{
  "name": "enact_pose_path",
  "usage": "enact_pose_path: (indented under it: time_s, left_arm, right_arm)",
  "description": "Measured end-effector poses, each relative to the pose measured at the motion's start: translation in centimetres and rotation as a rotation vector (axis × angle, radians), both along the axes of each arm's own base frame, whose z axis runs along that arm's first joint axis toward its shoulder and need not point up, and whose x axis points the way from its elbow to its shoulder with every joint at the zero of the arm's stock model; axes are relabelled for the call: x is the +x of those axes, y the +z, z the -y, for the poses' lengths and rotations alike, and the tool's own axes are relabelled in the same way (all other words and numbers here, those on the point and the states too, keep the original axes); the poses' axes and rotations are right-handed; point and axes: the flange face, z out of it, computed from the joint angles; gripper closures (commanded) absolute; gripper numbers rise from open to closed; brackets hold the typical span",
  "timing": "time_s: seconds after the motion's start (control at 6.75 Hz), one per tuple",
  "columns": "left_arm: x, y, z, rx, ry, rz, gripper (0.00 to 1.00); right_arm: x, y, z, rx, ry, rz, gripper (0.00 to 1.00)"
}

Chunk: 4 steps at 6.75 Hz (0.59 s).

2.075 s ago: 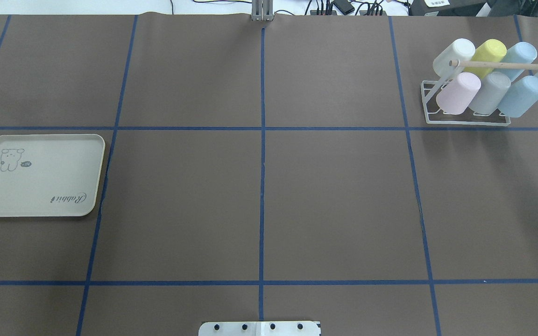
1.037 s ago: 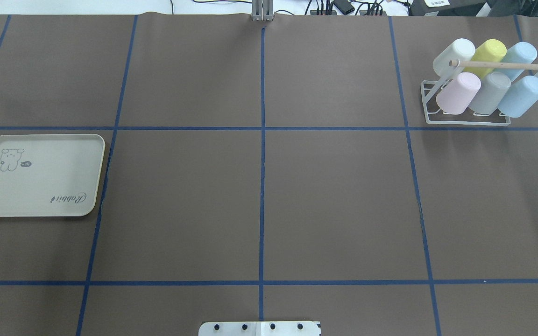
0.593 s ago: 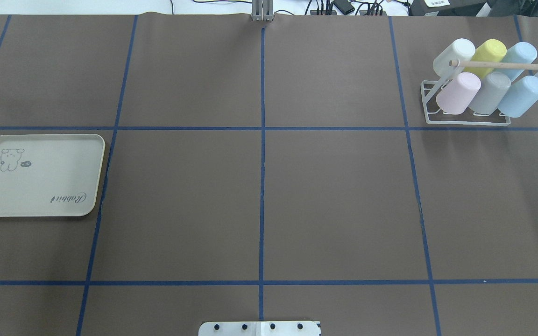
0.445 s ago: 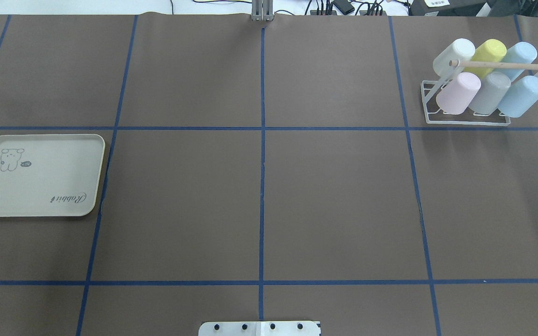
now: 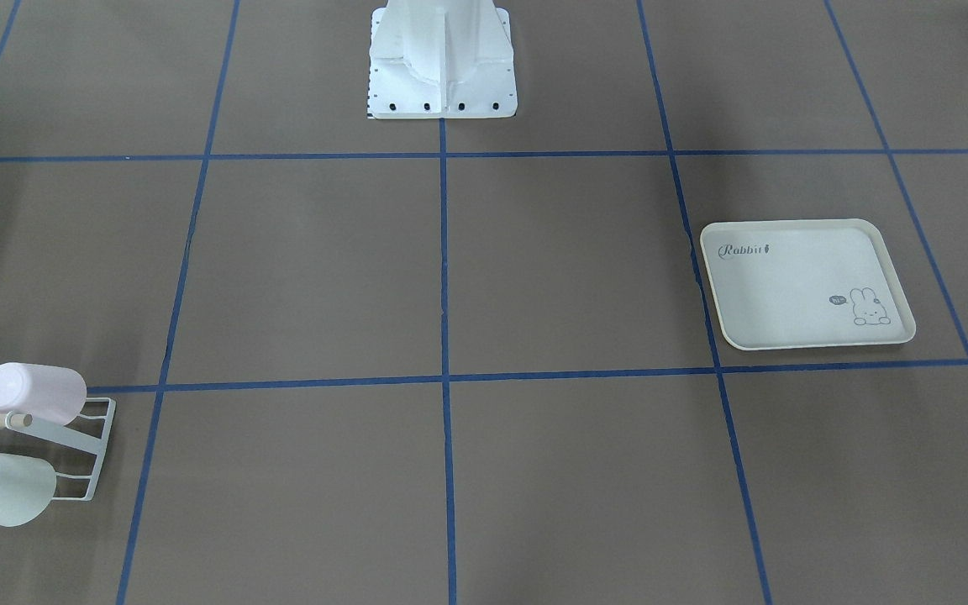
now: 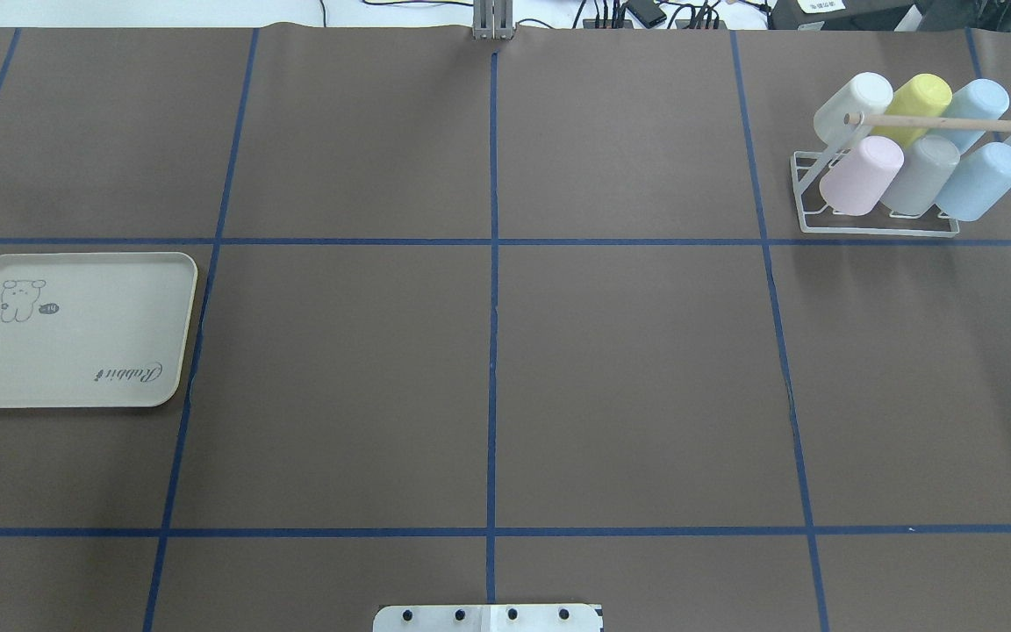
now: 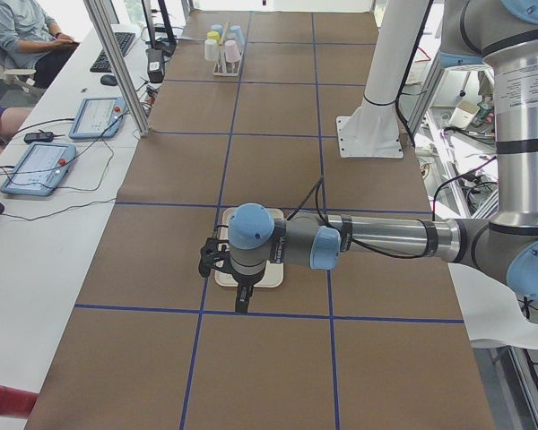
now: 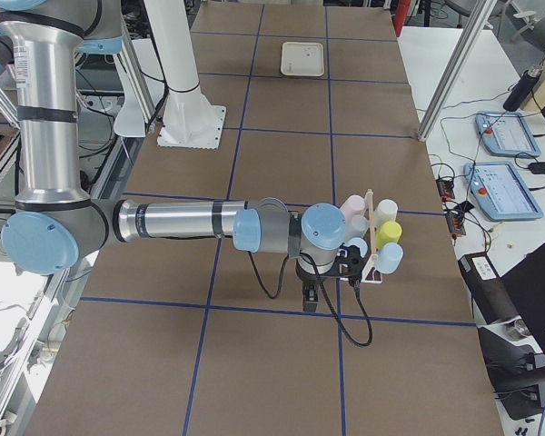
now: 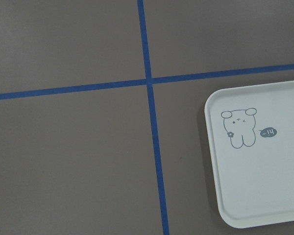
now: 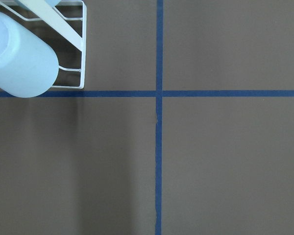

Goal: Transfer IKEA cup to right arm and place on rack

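Table (image 6: 628, 377): brown cover marked into squares by blue tape lines; the robot's white base plate (image 6: 488, 617) sits at the middle of the near edge

Rack (image 6: 878, 232): white wire frame standing at the table's far right corner, with a pale wooden rod (image 6: 944, 123) lying across its top

Cups: all six sit tilted on the rack's prongs, bottoms up; back row holds a white cup (image 6: 852, 105), a yellow cup (image 6: 918, 98) and a light blue cup (image 6: 979, 98); front row holds a pink cup (image 6: 861, 175), a grey cup (image 6: 922, 175) and a blue cup (image 6: 979, 180); neighbours touch or nearly touch

Tray (image 6: 75, 342): cream, printed with a small animal and the word Rabbit; it lies flat on the table's left part, well apart from the rack

Left arm (image 7: 386, 237): stretched out level from the robot's side; the left gripper (image 7: 211, 260) hangs over the tray's rim; its wrist camera looks down on one tray corner and a crossing of tape lines; how far its fingers are parted, I cannot tell; nothing shows in them

Right arm (image 8: 173, 220): stretched out level likewise; the right gripper (image 8: 350, 263) hangs just beside the rack; its wrist camera catches a rack corner with one pale blue cup; the finger spread cannot be told
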Motion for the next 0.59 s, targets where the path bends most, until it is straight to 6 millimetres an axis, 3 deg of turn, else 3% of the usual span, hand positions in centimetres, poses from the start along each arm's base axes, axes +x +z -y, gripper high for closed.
enact_pose_path:
  time_s: [0.59]
  left_arm:
    - [-0.55, -0.43, 0.77, 0.005, -0.017, 0.065, 0.0]
  right_arm:
    - [0.04, -0.22, 0.16, 0.003, 0.002, -0.002, 0.0]
